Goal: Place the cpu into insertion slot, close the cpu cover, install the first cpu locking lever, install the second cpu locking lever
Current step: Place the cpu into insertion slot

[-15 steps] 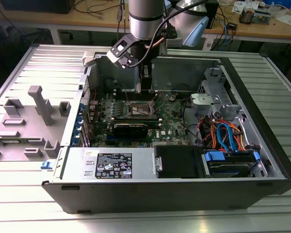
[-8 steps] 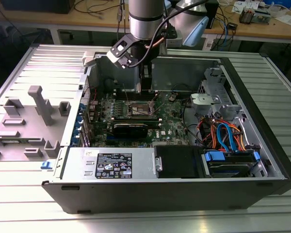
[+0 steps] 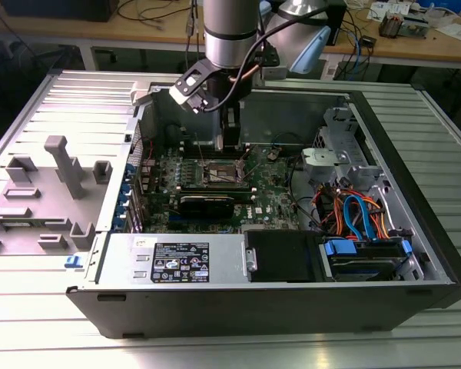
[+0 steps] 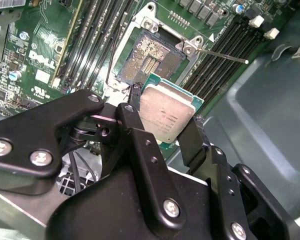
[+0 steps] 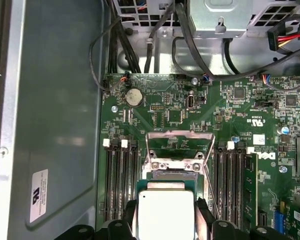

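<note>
Two black fingers (image 4: 131,117) of the gripper (image 4: 165,117) pinch the cpu (image 4: 167,112) by opposite edges, its dull silver top facing the wrist cameras. The chip hangs just over the near edge of the insertion slot (image 4: 150,60) and is not seated: most of the slot's dark contact field lies bare beyond it. In the first wrist view the cpu (image 5: 165,212) covers all but a narrow strip of the slot (image 5: 172,174).

On the far side of the slot, the cpu cover (image 5: 180,134) stands swung up and open, and green board shows through its square window. One thin metal lever (image 4: 222,55) sticks out sideways from a corner of the slot's grey rim, unlatched. Long black memory slots (image 5: 121,175) run along both flanks of the slot. A coin cell battery (image 5: 134,96) sits on the motherboard (image 5: 180,112) beyond the slot, past the raised cover.

In the exterior view the arm reaches down into an open computer case (image 3: 215,307), with the gripper (image 3: 230,138) directly above the slot (image 3: 221,173). A grey moulded fixture (image 3: 61,177) rests outside the case, well apart from the slot.
</note>
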Robot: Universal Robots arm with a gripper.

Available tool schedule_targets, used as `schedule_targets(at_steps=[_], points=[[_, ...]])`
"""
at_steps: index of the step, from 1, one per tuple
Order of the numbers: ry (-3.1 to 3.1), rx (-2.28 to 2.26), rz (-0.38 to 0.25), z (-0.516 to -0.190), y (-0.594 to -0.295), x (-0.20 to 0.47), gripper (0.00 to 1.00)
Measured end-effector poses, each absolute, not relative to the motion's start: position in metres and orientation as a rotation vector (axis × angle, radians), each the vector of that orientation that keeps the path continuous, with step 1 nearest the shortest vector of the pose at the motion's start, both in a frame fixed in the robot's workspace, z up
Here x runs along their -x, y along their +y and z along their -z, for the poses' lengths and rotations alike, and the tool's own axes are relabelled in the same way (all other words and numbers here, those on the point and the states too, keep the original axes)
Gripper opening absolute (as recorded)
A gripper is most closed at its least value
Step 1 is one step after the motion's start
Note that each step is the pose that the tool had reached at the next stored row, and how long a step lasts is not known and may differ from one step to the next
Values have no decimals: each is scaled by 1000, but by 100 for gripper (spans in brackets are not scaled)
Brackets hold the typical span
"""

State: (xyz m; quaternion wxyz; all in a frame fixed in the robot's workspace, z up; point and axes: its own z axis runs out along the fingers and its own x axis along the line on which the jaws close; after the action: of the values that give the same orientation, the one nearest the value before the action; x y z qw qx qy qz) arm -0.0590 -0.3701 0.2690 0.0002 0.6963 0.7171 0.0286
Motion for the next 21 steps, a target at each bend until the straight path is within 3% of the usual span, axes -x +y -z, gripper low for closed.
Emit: schedule_targets(at_steps=[21], points=[[2248, -2190, -87, -266, -372, 61, 55]])
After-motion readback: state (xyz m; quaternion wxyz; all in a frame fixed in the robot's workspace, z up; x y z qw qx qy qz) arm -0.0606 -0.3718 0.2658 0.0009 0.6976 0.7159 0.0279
